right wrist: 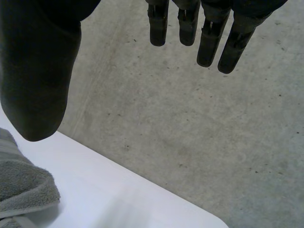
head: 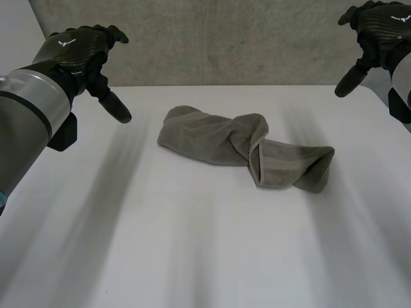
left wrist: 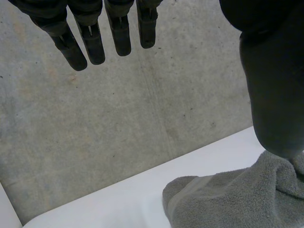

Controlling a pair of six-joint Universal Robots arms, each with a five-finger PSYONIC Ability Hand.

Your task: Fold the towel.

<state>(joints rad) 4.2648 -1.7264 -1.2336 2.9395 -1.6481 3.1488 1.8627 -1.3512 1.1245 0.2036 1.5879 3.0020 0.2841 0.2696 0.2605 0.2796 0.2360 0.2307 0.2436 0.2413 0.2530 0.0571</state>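
A grey-green towel (head: 241,147) lies crumpled and twisted in a long bundle across the middle of the white table (head: 192,256). My left hand (head: 80,54) hovers above the table's far left, well clear of the towel, open with straight fingers (left wrist: 90,40) and nothing in it. My right hand (head: 376,29) hangs above the far right corner, also open and empty, its fingers (right wrist: 209,38) straight. An end of the towel (left wrist: 237,194) shows below the left thumb, and another end (right wrist: 21,187) lies below the right thumb.
A grey concrete floor shows beyond the table's far edge. The table's rounded far corner (right wrist: 209,221) lies below the right hand. Bare white tabletop spreads in front of the towel.
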